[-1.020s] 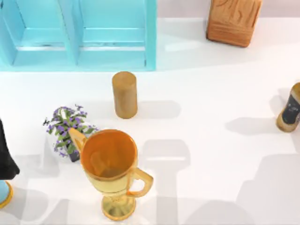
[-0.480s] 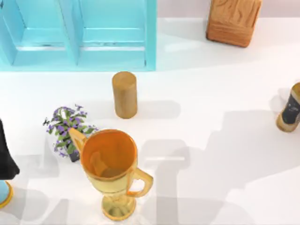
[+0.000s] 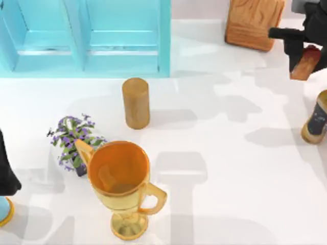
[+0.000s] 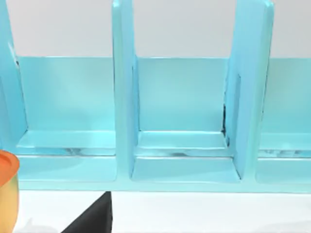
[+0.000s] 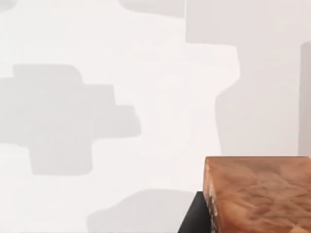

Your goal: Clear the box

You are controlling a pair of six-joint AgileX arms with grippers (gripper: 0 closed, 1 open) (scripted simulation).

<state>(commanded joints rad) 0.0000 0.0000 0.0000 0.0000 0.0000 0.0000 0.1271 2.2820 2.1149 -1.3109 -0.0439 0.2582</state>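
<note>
grained wooden box [image 3: 254, 23], glossy amber goblet [image 3: 119, 178], smooth turquoise shelf [image 3: 87, 35]

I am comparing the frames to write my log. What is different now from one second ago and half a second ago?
The right gripper has come into the top view at the far right, beside the box, carrying a small reddish-brown block. New arm shadows lie across the table. The box, wooden cylinder, trophy cup, flower pot, shelf cabinet and bottle stayed put. The left arm is parked at the left edge.
</note>
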